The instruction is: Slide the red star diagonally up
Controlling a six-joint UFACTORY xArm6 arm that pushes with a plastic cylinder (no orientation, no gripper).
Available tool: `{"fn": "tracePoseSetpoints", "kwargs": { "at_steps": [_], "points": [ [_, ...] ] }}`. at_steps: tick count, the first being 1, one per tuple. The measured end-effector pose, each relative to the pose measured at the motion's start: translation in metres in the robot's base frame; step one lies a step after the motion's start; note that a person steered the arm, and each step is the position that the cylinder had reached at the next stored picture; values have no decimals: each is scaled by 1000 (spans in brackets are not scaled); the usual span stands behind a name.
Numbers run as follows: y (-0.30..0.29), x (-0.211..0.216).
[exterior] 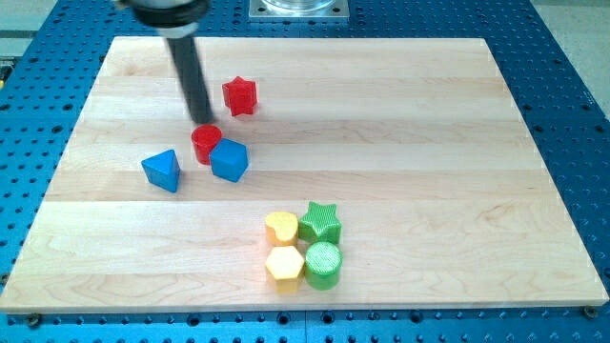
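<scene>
The red star (240, 96) lies on the wooden board (400, 133) in the view's upper left. My tip (201, 121) ends just left of and below the star, a small gap away, right above a red cylinder (206, 143). The rod comes down from the view's top. A blue cube (229, 160) touches the red cylinder on its right. A blue triangle (162, 171) lies further left.
Near the view's bottom centre sits a tight cluster: a yellow heart (281, 227), a green star (321, 223), a yellow hexagon (284, 266) and a green cylinder (323, 264). A blue perforated table surrounds the board.
</scene>
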State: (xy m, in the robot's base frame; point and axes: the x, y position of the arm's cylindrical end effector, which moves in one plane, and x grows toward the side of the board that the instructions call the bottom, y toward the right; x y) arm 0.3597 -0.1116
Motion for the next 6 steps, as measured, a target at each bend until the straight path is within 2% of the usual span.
{"fn": "tracePoseSetpoints", "kwargs": {
  "at_steps": [3,4,5,6],
  "points": [
    [30,-1],
    [-19,-1],
    [-23,-14],
    [12,-26]
  ]
}}
